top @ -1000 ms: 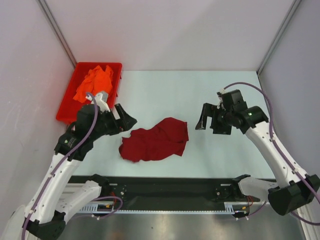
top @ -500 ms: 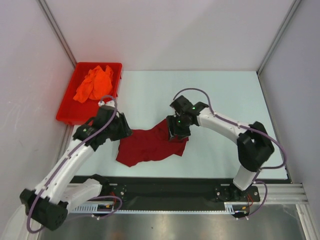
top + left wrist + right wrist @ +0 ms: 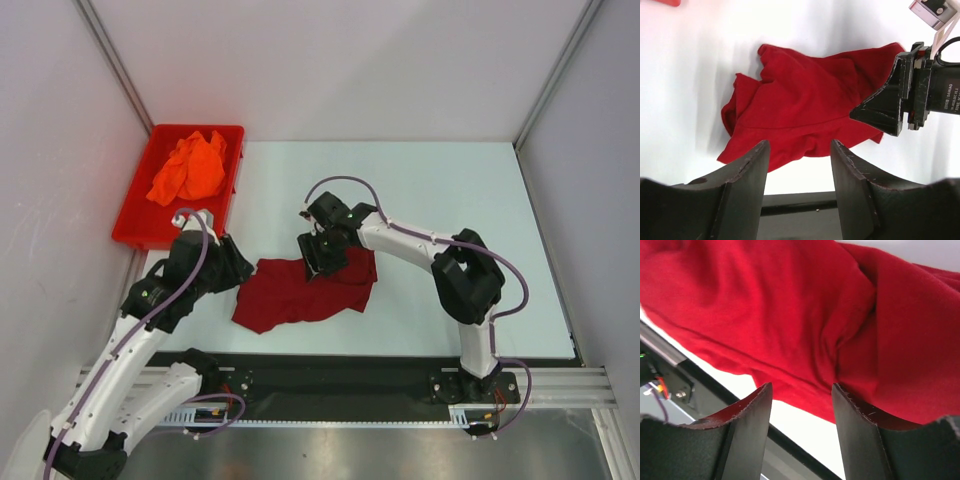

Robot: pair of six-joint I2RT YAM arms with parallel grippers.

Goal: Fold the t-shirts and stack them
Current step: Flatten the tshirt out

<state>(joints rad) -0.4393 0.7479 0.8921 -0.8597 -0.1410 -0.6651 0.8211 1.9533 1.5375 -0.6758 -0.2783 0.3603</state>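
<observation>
A crumpled maroon t-shirt lies on the pale table near the front edge. The orange t-shirt is bunched inside the red bin. My left gripper hovers at the maroon shirt's left edge, open, with nothing between its fingers; in the left wrist view the shirt lies just ahead of it. My right gripper is over the shirt's upper edge, open and pointing down at the cloth. The right wrist view shows maroon folds close beyond the open fingertips.
The red plastic bin stands at the back left, just behind my left arm. A black rail runs along the table's front edge. The enclosure's walls close in on the left and right.
Both arms have closed in on the maroon shirt. The right arm swung from the far right to the shirt's top edge. Both sets of jaws have narrowed. The shirt shifted slightly left.
</observation>
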